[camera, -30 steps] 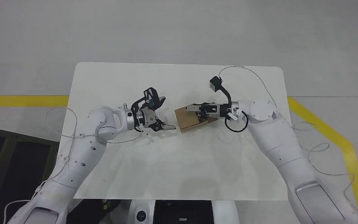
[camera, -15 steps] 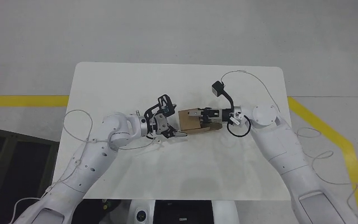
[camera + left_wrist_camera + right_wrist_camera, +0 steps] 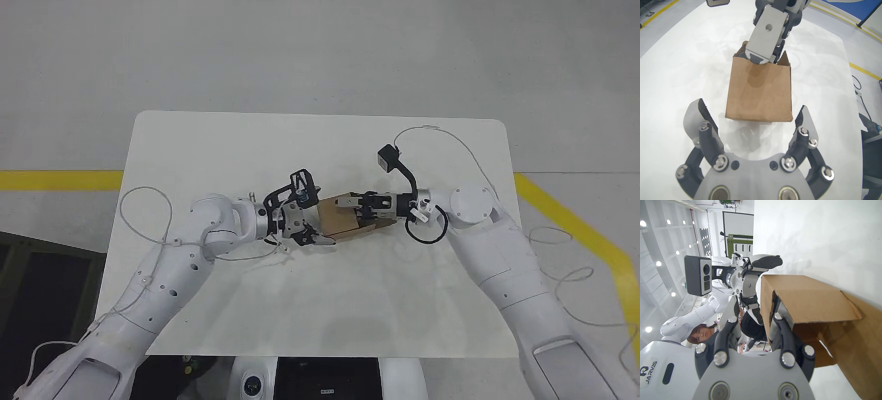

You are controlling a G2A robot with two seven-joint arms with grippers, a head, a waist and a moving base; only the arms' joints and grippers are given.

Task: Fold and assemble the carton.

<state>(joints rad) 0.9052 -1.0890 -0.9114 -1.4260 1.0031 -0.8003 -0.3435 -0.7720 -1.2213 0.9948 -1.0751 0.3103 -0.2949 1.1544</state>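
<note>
Carton (image 3: 350,215) sits roughly over the middle of the table (image 3: 200,140), brown and opened out into a box shape, lying on its side with loose flaps at one end. The right gripper (image 3: 368,204) is at that flap end, one finger tucked inside and the other on the outside of the upper wall. It looks pinched onto that wall and holding the thing. Going by the shadow underneath, I'd guess the carton is a bit off the table, but can't swear to it. The left gripper (image 3: 752,106) is at the opposite end of the carton, spread wide with nothing in it. Its fingers flank that end's corners and sit just clear of the cardboard. My read is that one hand is steadying the box so the other can grab or press the far end, so maybe halfway done. Next the left one needs to come in square and close gently, without knocking the carton out of the right's pinch. After that the flaps want tucking.
</note>
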